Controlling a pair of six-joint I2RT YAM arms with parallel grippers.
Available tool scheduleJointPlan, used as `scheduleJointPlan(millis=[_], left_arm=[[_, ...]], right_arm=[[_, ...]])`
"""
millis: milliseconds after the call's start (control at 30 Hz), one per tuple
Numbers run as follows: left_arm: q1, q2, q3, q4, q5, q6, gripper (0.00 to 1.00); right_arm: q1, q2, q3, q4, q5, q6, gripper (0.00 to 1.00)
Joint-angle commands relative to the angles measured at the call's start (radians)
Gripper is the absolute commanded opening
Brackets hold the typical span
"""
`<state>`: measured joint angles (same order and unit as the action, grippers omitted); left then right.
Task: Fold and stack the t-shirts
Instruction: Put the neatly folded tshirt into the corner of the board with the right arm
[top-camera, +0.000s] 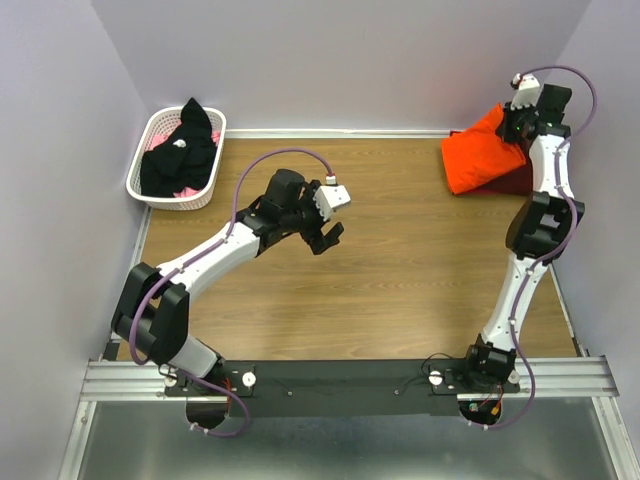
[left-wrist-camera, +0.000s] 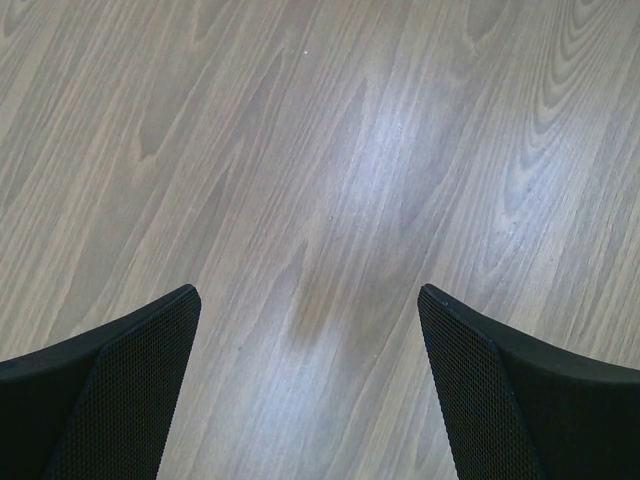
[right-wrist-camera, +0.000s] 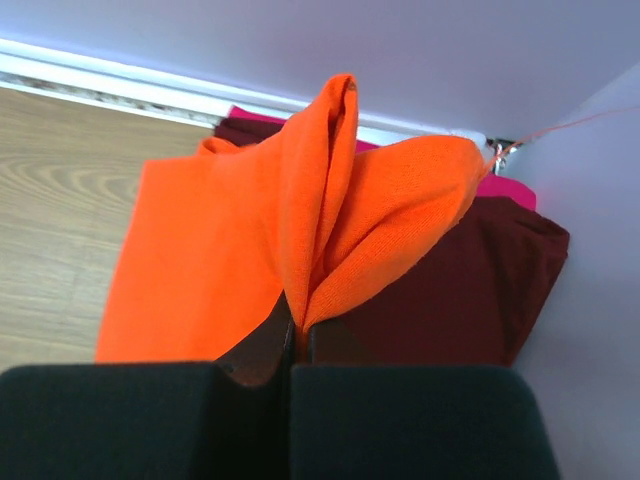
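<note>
The orange t-shirt (top-camera: 477, 155) lies folded at the far right corner on top of the maroon t-shirt (top-camera: 515, 181). My right gripper (top-camera: 515, 122) is shut on a pinched fold of the orange t-shirt (right-wrist-camera: 250, 250) and lifts it above the maroon t-shirt (right-wrist-camera: 460, 290). The black t-shirt (top-camera: 180, 150) lies crumpled in the white basket (top-camera: 150, 190) at the far left. My left gripper (top-camera: 325, 238) is open and empty over bare wood, its fingers (left-wrist-camera: 120, 390) wide apart in the left wrist view.
The walls close in on the far side and both flanks. A pink cloth (top-camera: 190, 190) shows under the black t-shirt in the basket, and a pink edge (right-wrist-camera: 505, 188) peeks from behind the maroon t-shirt. The wooden tabletop (top-camera: 400, 280) spans the middle.
</note>
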<state>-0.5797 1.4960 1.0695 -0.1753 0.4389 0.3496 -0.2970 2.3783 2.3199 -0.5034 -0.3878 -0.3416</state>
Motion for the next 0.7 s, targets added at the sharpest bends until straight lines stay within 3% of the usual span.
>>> scheduleJointPlan(millis=[0, 233, 300, 367, 400, 467, 500, 533, 667], left_arm=[[0.003, 0.010, 0.035, -0.033, 0.020, -0.012, 0.98], [0.004, 0.003, 0.043, -0.070, 0.023, -0.003, 0.98], [0.003, 0.003, 0.044, -0.079, 0.023, -0.003, 0.98], [0.003, 0.000, 0.041, -0.085, 0.024, -0.009, 0.97], [0.004, -0.002, 0.040, -0.087, 0.023, -0.011, 0.98], [0.006, -0.009, 0.034, -0.090, 0.023, -0.014, 0.98], [0.007, -0.013, 0.032, -0.090, 0.018, -0.020, 0.97], [0.011, -0.016, 0.029, -0.087, 0.020, -0.029, 0.98], [0.053, -0.028, 0.030, -0.082, 0.050, -0.060, 0.98]], right_arm=[[-0.036, 0.061, 0.032, 0.037, 0.020, -0.045, 0.00], [-0.053, 0.122, -0.017, 0.094, 0.026, -0.071, 0.01], [-0.053, 0.136, -0.031, 0.106, 0.030, -0.071, 0.06], [-0.053, 0.150, -0.024, 0.118, 0.065, -0.062, 0.34], [-0.053, 0.160, -0.011, 0.121, 0.084, -0.050, 0.55], [-0.054, 0.159, -0.005, 0.124, 0.119, -0.034, 0.71], [-0.056, 0.153, -0.005, 0.126, 0.119, -0.016, 0.91], [-0.056, 0.144, -0.011, 0.128, 0.115, -0.013, 1.00], [-0.056, 0.059, -0.037, 0.129, 0.076, 0.030, 1.00]])
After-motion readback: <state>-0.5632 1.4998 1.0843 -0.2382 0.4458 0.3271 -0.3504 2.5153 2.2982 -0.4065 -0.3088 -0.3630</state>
